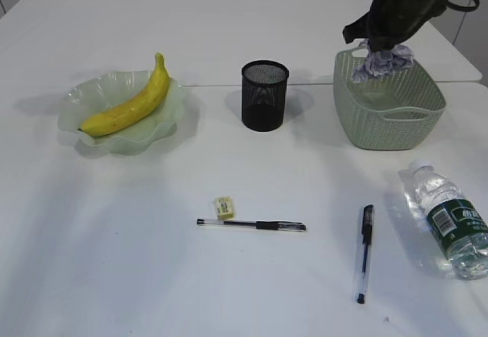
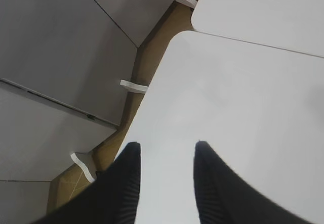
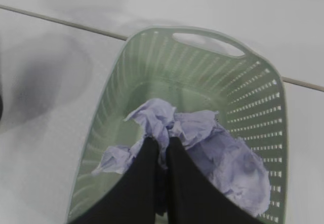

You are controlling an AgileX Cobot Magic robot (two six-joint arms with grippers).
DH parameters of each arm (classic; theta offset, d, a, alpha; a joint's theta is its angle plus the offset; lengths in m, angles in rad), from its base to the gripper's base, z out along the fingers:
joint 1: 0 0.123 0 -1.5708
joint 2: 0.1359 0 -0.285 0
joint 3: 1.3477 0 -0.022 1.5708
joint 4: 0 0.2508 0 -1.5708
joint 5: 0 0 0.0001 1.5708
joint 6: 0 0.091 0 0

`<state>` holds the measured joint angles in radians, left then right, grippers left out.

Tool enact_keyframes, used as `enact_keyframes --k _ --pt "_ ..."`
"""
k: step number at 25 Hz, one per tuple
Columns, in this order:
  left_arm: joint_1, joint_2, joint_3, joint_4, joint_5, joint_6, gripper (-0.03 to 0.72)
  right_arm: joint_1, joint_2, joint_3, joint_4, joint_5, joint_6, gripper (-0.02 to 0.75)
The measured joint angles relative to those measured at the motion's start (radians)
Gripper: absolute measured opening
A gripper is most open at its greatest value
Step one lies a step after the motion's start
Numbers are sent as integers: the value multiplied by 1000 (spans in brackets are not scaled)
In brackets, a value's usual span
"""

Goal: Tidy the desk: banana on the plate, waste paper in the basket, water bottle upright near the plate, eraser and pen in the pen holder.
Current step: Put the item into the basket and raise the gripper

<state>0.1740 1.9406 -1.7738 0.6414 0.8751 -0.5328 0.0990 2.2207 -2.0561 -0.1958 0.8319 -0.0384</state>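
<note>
My right gripper (image 3: 162, 142) is shut on the crumpled lilac waste paper (image 3: 223, 153) and holds it over the green basket (image 3: 253, 107). From outside, that paper (image 1: 385, 61) hangs just above the basket's (image 1: 396, 116) back rim. The banana (image 1: 133, 104) lies on the pale green plate (image 1: 84, 97). A water bottle (image 1: 450, 219) lies on its side at the right. A yellow eraser (image 1: 223, 207) and two pens (image 1: 252, 225) (image 1: 364, 253) lie in front of the black mesh pen holder (image 1: 264, 95). My left gripper (image 2: 167, 148) is open and empty above a bare table corner.
The left wrist view shows the table edge (image 2: 152, 87) with floor and cabinet panels beyond it. A seam (image 3: 61, 24) between two tabletops runs behind the basket.
</note>
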Motion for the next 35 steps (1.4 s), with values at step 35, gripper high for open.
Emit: enact_keyframes --k 35 --pt "0 0 -4 26 32 0 242 -6 57 0 -84 -2 107 123"
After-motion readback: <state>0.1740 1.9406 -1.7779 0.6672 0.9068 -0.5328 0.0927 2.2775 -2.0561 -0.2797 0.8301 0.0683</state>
